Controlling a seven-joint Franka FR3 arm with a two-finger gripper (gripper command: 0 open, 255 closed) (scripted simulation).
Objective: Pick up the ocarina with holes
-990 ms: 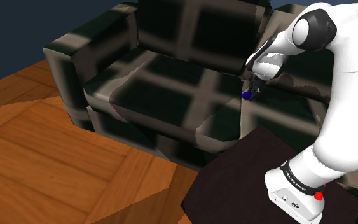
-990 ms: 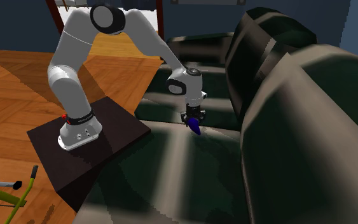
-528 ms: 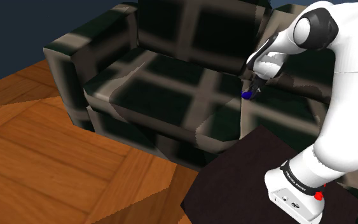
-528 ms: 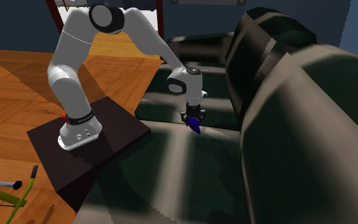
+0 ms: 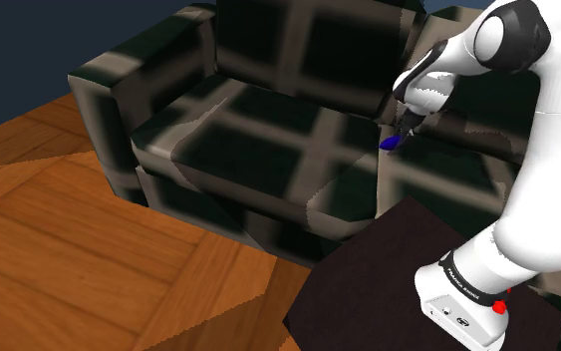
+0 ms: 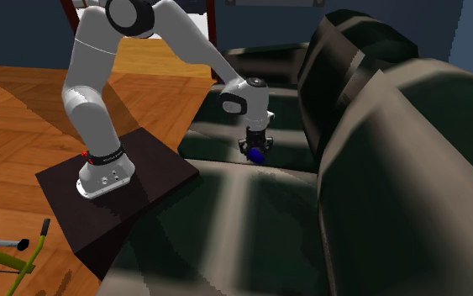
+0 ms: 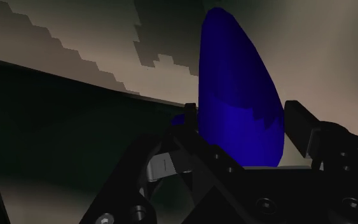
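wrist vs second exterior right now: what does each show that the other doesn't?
Wrist, not second exterior: fingers pressed against the sides of the blue ocarina. Second exterior, not wrist: white arm, dark stand, wood floor. Both: ocarina in the gripper, dark sofa behind it.
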